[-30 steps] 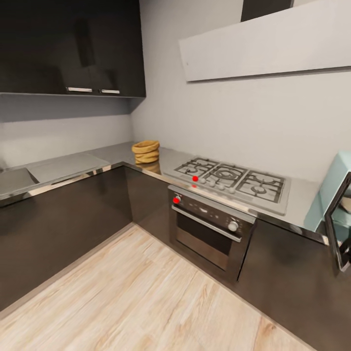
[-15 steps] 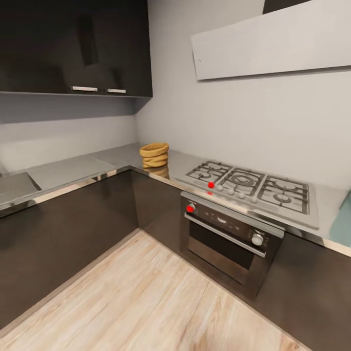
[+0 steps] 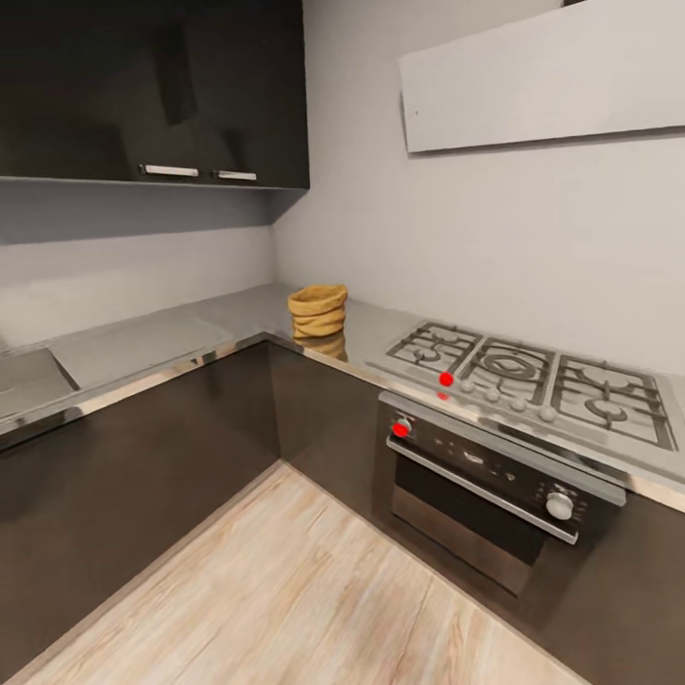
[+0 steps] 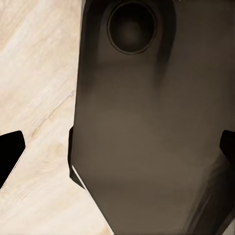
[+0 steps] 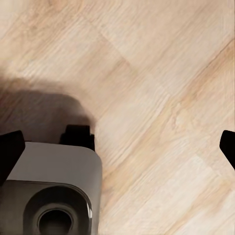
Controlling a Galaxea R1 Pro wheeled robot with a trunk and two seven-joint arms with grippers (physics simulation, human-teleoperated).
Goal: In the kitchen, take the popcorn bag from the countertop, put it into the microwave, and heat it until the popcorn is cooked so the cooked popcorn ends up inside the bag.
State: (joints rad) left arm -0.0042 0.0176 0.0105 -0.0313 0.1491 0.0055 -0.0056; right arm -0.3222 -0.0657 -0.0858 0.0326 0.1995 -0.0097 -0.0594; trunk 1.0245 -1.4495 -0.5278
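Grey countertop (image 3: pixel 228 319) bears the upright popcorn bag (image 3: pixel 318 311), mouth upward; both arms' fingers (image 4: pixel 10 152) spread, released.

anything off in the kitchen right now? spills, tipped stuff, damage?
Nothing stands out. The popcorn bag sits upright in the corner of the countertop, beside the gas hob. The oven door is shut, and the wood floor shows no spill.
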